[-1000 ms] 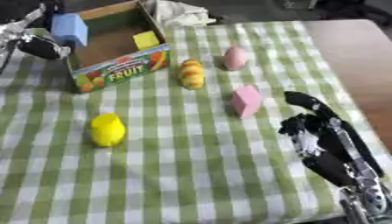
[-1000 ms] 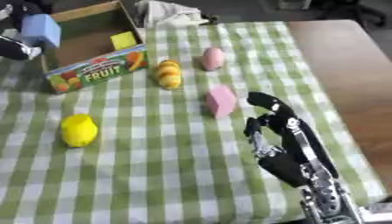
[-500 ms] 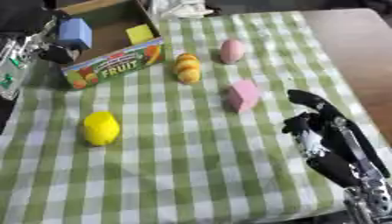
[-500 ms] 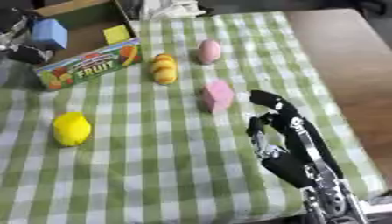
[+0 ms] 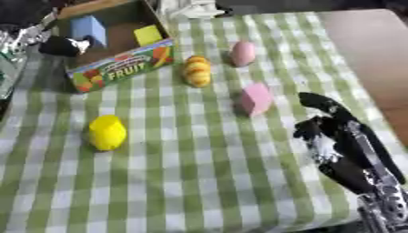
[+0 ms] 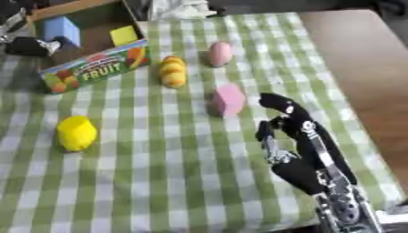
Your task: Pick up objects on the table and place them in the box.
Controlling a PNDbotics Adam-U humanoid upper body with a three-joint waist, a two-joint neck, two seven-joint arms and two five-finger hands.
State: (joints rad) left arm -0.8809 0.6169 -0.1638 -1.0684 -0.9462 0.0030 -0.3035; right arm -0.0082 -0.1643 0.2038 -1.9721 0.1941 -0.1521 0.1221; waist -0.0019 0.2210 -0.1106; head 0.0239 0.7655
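Observation:
The cardboard box (image 5: 119,68) with a FRUIT label stands at the far left. A blue block (image 5: 88,29) and a yellow block (image 5: 148,34) are inside it. My left hand (image 5: 62,45) is at the box's left wall, just below the blue block; its hold is unclear. On the checked cloth lie a yellow fruit (image 5: 107,132), an orange-yellow bumpy piece (image 5: 197,70), a pink egg shape (image 5: 242,53) and a pink block (image 5: 256,98). My right hand (image 6: 307,150) hovers open at the lower right, right of the pink block, holding nothing.
A green checked cloth (image 5: 191,173) covers most of the table. Bare wood (image 5: 366,54) shows along the right side. A crumpled white cloth (image 5: 187,7) lies at the far edge behind the box.
The whole picture has hardly shifted. The blue block has moved right, into the box, near my left hand. The right hand has hardly moved.

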